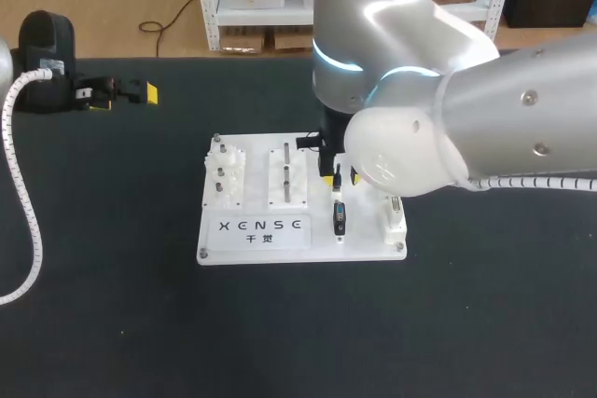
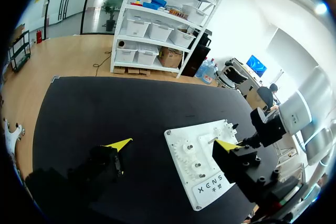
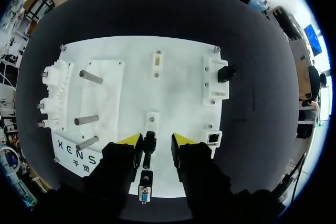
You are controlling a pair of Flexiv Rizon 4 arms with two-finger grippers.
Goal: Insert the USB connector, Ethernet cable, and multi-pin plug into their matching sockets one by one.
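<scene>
A white socket board (image 1: 300, 255) lies mid-table, also seen in the left wrist view (image 2: 177, 139). My right gripper (image 1: 334, 174) hangs straight down over the right part of the board (image 3: 178, 77). Between the fingers of my right gripper (image 3: 156, 140) stands a slim black plug (image 3: 149, 148). One finger is at its side and a gap shows at the other, so the gripper is open. Just in front of the plug sits a silver and blue connector face (image 3: 144, 192), and the same plug shows on the board (image 1: 339, 216). My left gripper (image 1: 126, 95) rests far back left, wide open and empty (image 2: 173, 144).
A square network socket (image 3: 213, 138) sits beside the right finger. A black block (image 3: 226, 72) is mounted on a white bracket farther ahead. Metal pegs (image 3: 86, 120) and white gears (image 3: 55, 74) fill the board's other half. Dark cloth covers the table all round.
</scene>
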